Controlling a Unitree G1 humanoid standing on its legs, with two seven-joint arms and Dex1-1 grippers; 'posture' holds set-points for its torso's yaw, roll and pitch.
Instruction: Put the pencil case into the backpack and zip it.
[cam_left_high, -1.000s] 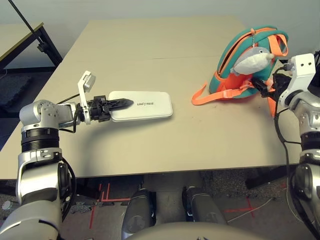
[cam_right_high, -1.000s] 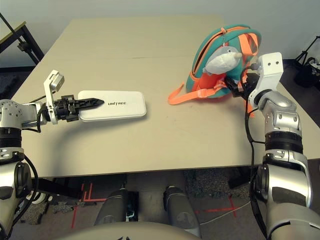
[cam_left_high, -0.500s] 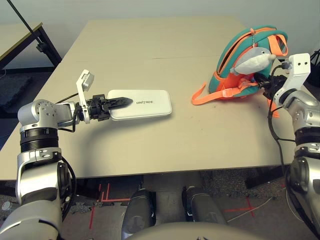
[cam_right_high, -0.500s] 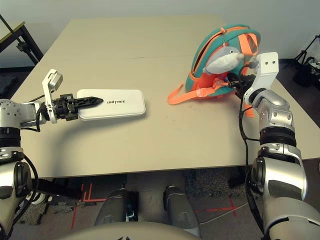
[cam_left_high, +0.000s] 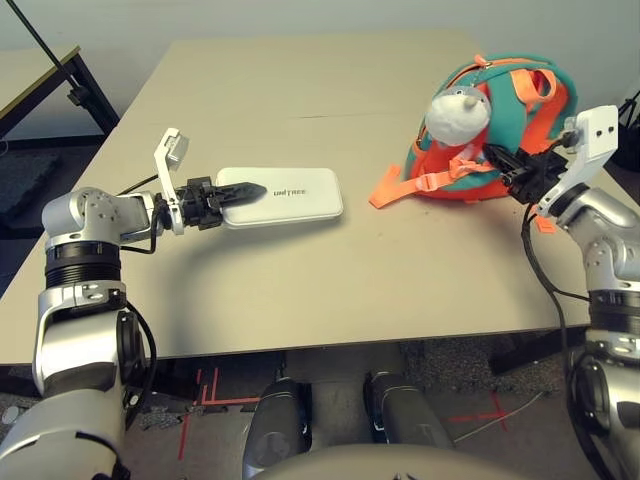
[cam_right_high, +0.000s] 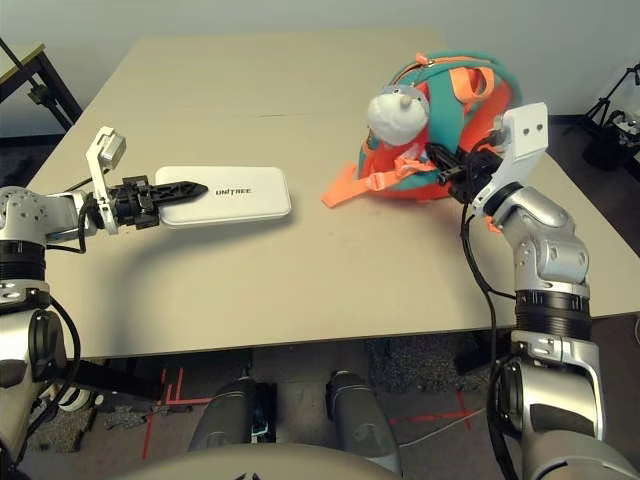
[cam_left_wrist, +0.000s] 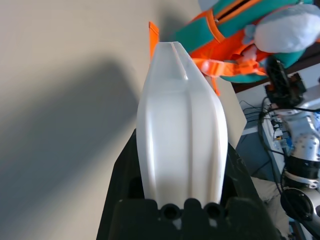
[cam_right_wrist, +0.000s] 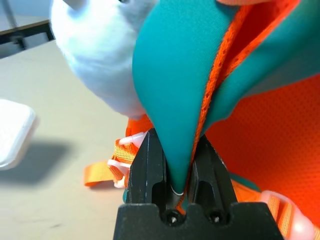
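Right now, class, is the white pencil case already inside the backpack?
No, the pencil case is up above the table, held at one end by the left tool, apart from the backpack.

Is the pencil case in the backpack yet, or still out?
Out. The pencil case is held up over the table, its end in the left gripper, well apart from the backpack.

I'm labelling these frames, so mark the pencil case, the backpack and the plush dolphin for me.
pencil case (cam_left_high: 290, 193): left eye view, middle of its white lid.
backpack (cam_left_high: 528, 100): left eye view, teal upper side panel.
plush dolphin (cam_right_high: 396, 112): right eye view, its grey-white body.
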